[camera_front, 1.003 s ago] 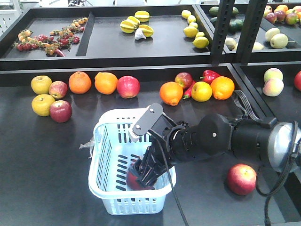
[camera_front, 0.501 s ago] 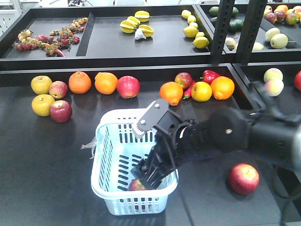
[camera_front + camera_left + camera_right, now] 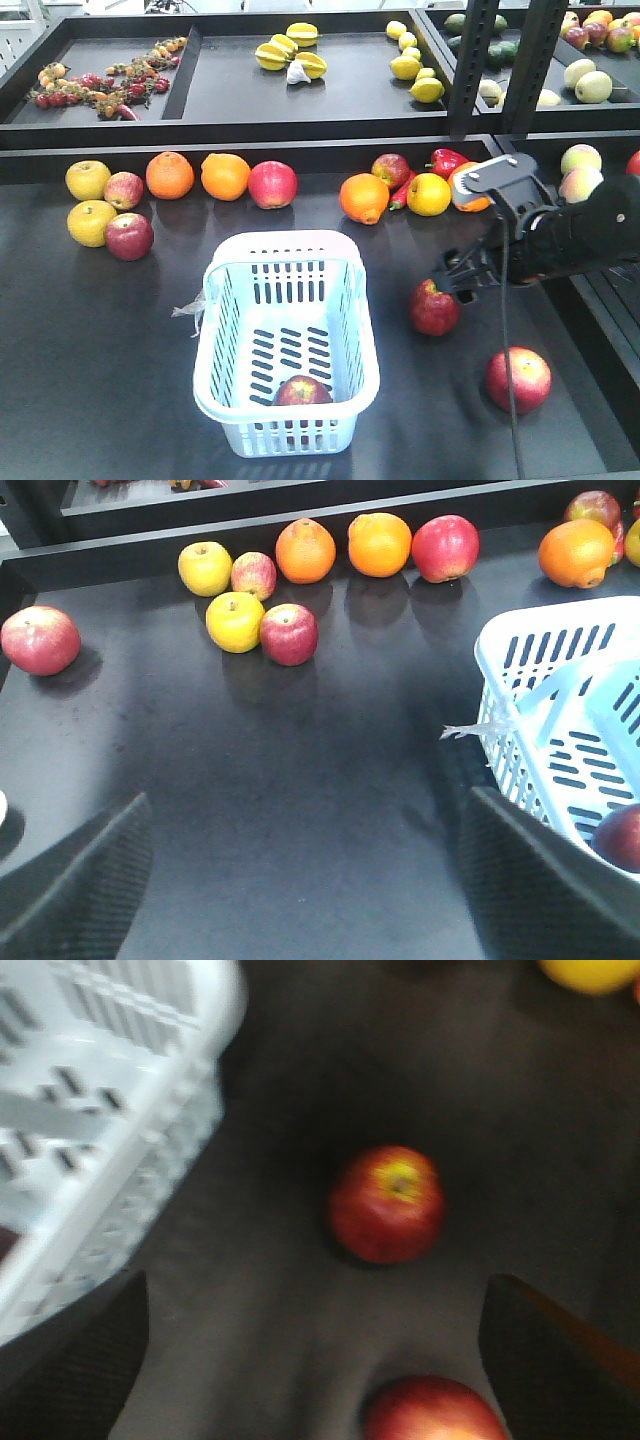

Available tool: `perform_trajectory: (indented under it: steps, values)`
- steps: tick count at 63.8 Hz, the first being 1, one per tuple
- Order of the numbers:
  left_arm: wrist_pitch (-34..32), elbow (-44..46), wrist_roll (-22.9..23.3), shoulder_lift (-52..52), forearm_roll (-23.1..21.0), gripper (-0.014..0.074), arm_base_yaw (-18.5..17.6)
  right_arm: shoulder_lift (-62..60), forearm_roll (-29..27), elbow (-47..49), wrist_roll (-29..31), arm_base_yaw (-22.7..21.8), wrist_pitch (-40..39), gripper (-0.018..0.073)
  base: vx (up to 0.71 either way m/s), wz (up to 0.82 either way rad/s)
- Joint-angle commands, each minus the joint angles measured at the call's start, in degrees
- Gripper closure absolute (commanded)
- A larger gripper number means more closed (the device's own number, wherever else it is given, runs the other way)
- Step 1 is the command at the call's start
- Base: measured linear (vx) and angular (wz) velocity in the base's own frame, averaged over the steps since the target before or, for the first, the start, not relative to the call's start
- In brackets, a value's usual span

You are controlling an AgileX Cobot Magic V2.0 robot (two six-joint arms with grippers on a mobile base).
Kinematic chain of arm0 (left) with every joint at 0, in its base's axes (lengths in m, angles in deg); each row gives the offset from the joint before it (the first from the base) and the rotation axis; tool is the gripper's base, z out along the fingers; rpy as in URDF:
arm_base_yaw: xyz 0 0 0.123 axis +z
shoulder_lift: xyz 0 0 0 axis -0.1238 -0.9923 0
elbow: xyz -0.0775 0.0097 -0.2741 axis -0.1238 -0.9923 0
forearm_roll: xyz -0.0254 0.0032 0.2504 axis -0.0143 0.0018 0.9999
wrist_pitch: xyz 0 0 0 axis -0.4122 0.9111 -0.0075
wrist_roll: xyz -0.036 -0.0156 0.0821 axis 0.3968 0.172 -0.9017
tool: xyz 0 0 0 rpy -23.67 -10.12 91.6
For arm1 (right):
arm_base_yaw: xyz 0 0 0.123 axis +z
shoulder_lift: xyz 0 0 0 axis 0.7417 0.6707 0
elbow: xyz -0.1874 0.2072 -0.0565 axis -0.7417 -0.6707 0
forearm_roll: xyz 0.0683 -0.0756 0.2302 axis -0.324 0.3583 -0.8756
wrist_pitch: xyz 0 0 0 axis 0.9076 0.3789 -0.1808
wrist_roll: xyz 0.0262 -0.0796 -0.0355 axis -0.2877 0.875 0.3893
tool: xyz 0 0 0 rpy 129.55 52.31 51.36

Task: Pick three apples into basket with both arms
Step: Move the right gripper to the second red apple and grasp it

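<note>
Black right claw [image 3: 457, 276] spread wide over apple [image 3: 434, 309].

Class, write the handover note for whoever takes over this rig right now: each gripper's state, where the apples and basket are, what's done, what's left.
Left gripper: open, empty, over the table left of the basket.
Right gripper: open, empty, hovering by the near apple, right of the basket.
Done: one apple lies in the basket.
Left: two more to go; another apple sits on the table at front right.
</note>
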Motion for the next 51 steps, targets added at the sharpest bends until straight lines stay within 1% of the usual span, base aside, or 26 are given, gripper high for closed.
perform_trajectory:
  steps: [1,9,30,51]
  values:
    - [-3.5,1.3,0.7,-0.3,0.4,0.0006,0.2,1.9,-0.9,2.8,0.0,-2.7,-3.5,-0.0069,0.00,0.00]
    - [-3.5,1.3,0.7,-0.3,0.4,0.0006,0.2,7.8,-0.6,7.6,1.0,-3.1,-1.0,-0.0063,0.00,0.00]
    - [-3.5,1.3,0.7,-0.3,0.4,0.0006,0.2,20.5,-0.7,19.2,1.3,-2.9,1.1,-0.0051,0.00,0.00]
    - [-3.5,1.3,0.7,-0.3,0.4,0.0006,0.2,28.7,-0.7,26.2,1.3,-2.9,3.0,-0.0039,0.00,0.00]
